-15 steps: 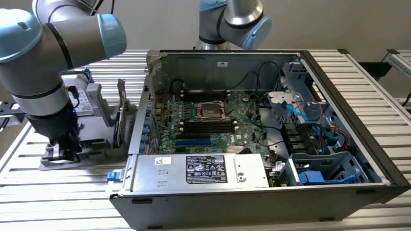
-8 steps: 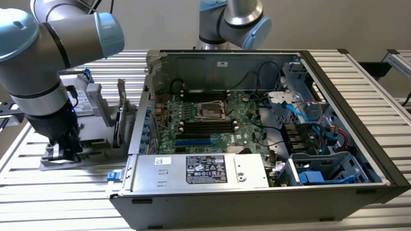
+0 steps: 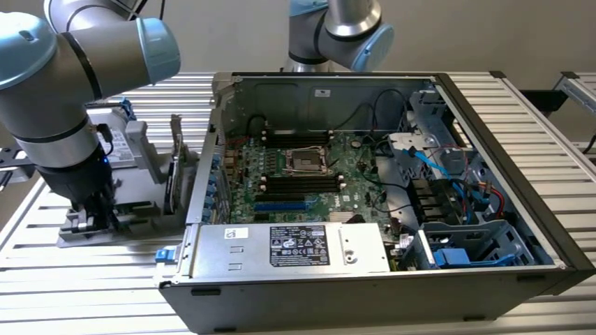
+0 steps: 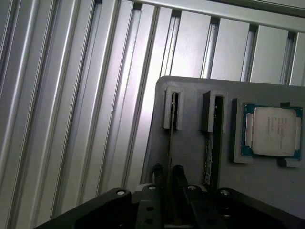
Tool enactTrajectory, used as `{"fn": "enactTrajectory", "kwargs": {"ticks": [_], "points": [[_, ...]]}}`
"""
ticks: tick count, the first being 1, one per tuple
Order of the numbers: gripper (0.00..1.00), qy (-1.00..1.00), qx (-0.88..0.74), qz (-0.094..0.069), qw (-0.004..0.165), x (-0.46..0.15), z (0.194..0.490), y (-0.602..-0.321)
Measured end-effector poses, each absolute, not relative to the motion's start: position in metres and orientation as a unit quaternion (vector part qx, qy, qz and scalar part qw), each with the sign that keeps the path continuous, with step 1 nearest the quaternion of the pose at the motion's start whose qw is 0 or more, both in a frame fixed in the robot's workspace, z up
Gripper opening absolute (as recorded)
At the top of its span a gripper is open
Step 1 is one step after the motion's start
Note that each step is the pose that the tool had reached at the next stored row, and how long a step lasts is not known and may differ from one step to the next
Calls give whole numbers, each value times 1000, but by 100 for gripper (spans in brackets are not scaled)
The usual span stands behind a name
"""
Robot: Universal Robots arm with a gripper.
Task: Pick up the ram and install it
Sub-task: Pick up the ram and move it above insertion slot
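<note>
— While the open computer case (image 3: 308, 307) sits at the exterior view's right, where are you?
— Over the grey holder (image 4: 190, 157) on that view's left. My gripper (image 4: 167, 172) is closing around the ram (image 4: 170, 138), standing on edge in a holder slot.

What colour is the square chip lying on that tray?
Silver, with a greenish border; the chip shows best in the wrist view.

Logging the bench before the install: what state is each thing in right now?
tool: closing on the ram, down at the holder.
ram: on edge in its holder slot, not yet gripped.
second stick: on edge in the next slot, untouched.
processor: flat in its holder recess.
computer case: open, motherboard exposed.
</note>
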State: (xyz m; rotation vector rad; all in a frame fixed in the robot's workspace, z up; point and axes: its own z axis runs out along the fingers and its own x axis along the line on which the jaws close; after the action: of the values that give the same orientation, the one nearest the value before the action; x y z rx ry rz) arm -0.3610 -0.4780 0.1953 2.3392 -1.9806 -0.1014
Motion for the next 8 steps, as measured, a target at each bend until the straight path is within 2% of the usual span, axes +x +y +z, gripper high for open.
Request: {"fn": "enactTrajectory", "kwargs": {"ticks": [1, 2, 8], "points": [[20, -645, 762, -33, 37, -361, 195, -478], [14, -645, 762, -33, 37, -361, 195, -478], [14, -645, 762, -33, 37, -361, 195, -478]]}}
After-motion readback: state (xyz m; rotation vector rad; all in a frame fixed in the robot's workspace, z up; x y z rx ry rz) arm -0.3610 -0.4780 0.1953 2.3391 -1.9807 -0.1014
